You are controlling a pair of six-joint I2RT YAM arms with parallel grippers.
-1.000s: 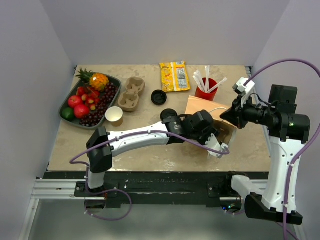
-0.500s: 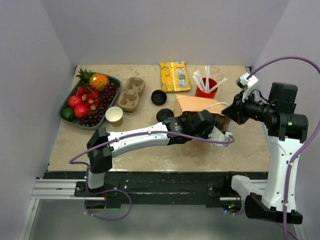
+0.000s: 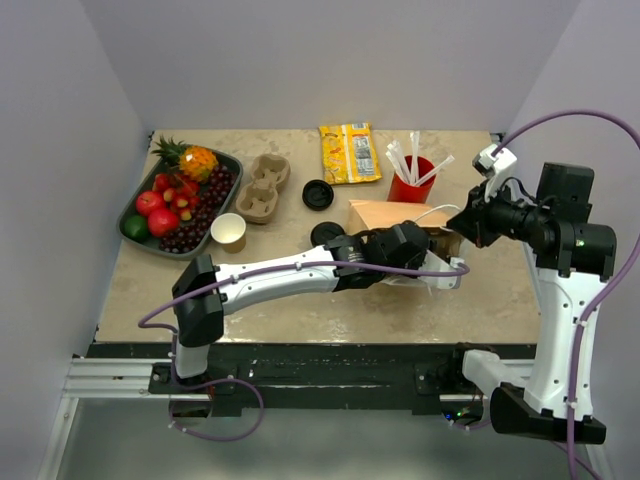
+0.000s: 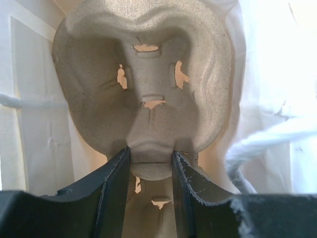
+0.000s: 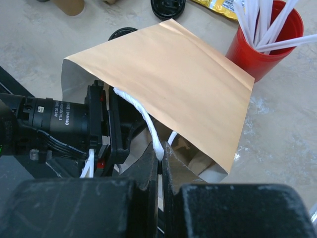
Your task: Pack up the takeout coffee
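Note:
The brown paper bag lies on its side, mouth toward my arms. My right gripper is shut on its white cord handle and holds the mouth up. My left gripper is inside the bag, shut on the middle ridge of a grey pulp cup carrier; in the top view the bag hides its fingers. The takeout coffee shows only its black lid just left of the bag, with the cup body hidden.
A loose black lid lies behind the coffee. A second pulp carrier, a lidless paper cup and a fruit tray are at the left. A yellow packet and a red cup of straws stand at the back.
The right gripper still holds the handle, and the bag's mouth stands about as high as before. The left gripper is still inside the bag with the carrier.

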